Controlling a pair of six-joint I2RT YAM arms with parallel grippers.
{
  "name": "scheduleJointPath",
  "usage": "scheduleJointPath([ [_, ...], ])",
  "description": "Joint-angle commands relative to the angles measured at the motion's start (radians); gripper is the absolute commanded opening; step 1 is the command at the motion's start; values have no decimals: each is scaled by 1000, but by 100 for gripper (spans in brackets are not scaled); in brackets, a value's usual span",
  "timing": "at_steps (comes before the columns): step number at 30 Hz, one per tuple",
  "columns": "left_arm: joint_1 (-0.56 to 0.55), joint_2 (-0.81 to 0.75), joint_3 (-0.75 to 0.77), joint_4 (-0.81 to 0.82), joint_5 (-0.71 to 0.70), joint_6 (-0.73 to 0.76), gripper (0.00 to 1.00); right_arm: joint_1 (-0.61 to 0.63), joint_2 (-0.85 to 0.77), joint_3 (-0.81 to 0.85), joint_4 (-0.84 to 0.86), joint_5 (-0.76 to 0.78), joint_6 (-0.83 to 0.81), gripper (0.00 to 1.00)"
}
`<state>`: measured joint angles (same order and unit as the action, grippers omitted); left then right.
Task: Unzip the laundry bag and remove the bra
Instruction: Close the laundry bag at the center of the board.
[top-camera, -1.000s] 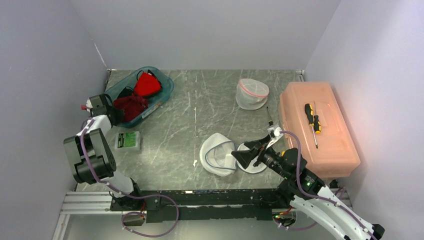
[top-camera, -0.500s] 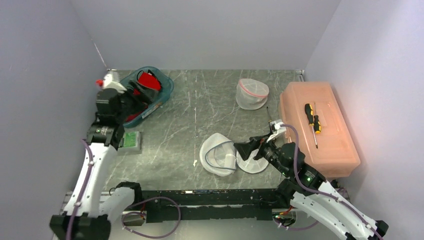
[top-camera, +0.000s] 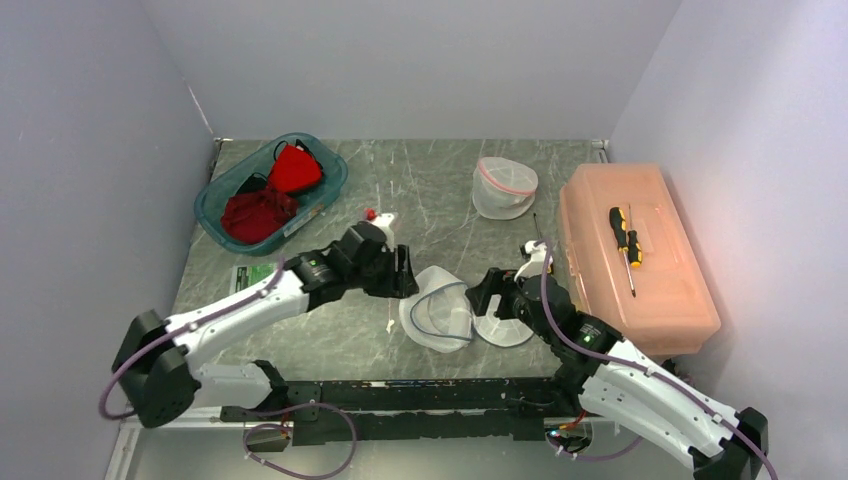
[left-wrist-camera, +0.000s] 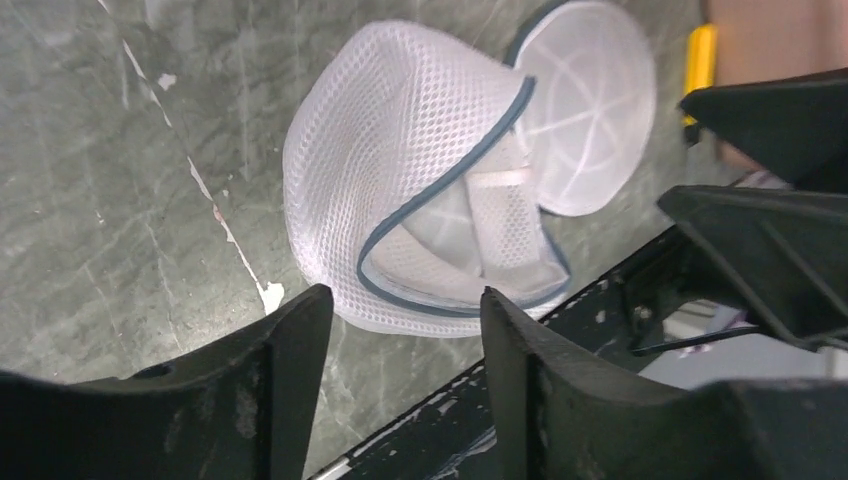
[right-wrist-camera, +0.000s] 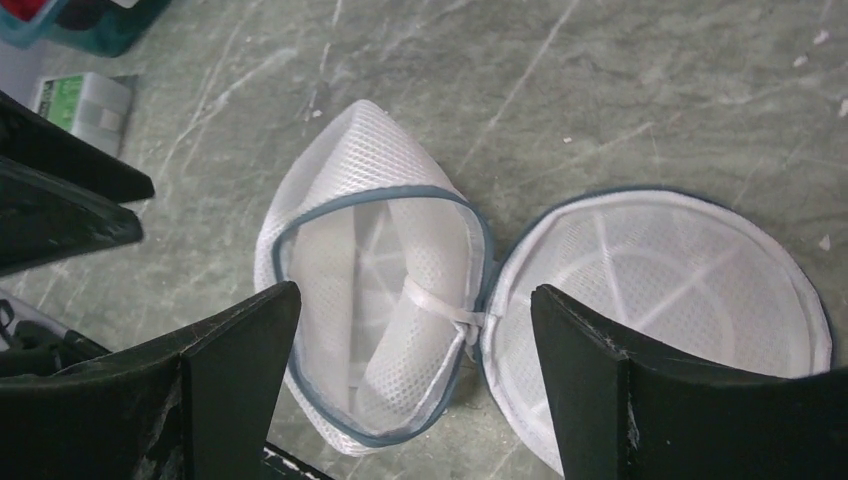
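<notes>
The white mesh laundry bag (top-camera: 437, 308) with grey-blue trim lies unzipped near the table's front edge, its round lid (top-camera: 505, 325) flopped open to the right. Inside the bag (right-wrist-camera: 370, 270) I see only white mesh padding. A bright red bra (top-camera: 293, 168) lies in the teal bin (top-camera: 218, 192) at the back left, beside a dark red garment (top-camera: 258, 212). My left gripper (top-camera: 405, 272) hovers open just left of the bag (left-wrist-camera: 410, 150), nothing between its fingers (left-wrist-camera: 300, 340). My right gripper (top-camera: 490, 295) is open above the hinge between bag and lid (right-wrist-camera: 660, 290).
A second mesh bag (top-camera: 505, 187) with pink trim sits at the back. A salmon plastic box (top-camera: 650, 290) with a yellow-black screwdriver (top-camera: 625, 237) on it fills the right side. A green packet (top-camera: 255, 277) lies just behind my left arm.
My left arm has swung from the teal bin across to the laundry bag, and its jaws have gone from shut to open. The right gripper has lowered slightly, staying open.
</notes>
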<state>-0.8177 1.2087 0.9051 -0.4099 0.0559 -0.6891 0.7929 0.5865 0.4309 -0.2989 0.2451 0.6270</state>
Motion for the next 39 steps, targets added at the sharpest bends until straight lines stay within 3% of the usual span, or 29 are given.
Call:
scheduleJointPath([
  [1,-62,112,25,63,-53,45,59,2,-4,-21,-14,49,60,88],
  [13,-91,351,61,131,-81,85,55,2,-21,-53,-23,47,103,85],
  [21,-92,384,36,114,-257,53,30,2,-22,-64,3,49,103,85],
  [28,-72,303,-47,103,-392,-32,3,2,24,-50,6,116,109,85],
  [35,-62,154,-108,114,-434,-20,3,-8,40,-20,-106,271,165,84],
  [39,-62,149,-117,103,-441,-29,3,-47,41,-37,-116,253,207,83],
])
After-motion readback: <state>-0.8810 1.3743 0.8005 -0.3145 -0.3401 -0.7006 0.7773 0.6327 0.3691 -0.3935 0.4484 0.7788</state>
